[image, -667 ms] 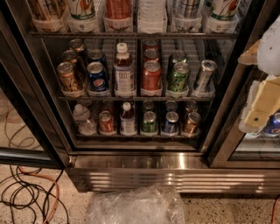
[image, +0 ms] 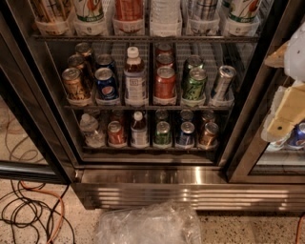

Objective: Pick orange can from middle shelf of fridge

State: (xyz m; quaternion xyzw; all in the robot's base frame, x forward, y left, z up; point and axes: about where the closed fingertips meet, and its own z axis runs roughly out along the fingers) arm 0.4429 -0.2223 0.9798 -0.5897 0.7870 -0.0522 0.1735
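Dim warm light, glare on steel base, tool bright at right

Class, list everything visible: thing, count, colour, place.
black-framed fridge, steel base: one, fills view
dull orange-brown aluminium cans: three, leftmost lane, middle wire shelf
blue Pepsi cans: two, second lane
white-capped bottle: one, third lane
red cans: three, fourth lane
green cans: two, fifth lane
silver can: one, tilted, rightmost lane
tall cups and bottles: several, mixed, top shelf
small cans and bottles: several, mixed, bottom shelf
clear plastic bag: one, floor
cables: several, orange and black, floor left
cream gripper: one, right edge, outside shelves
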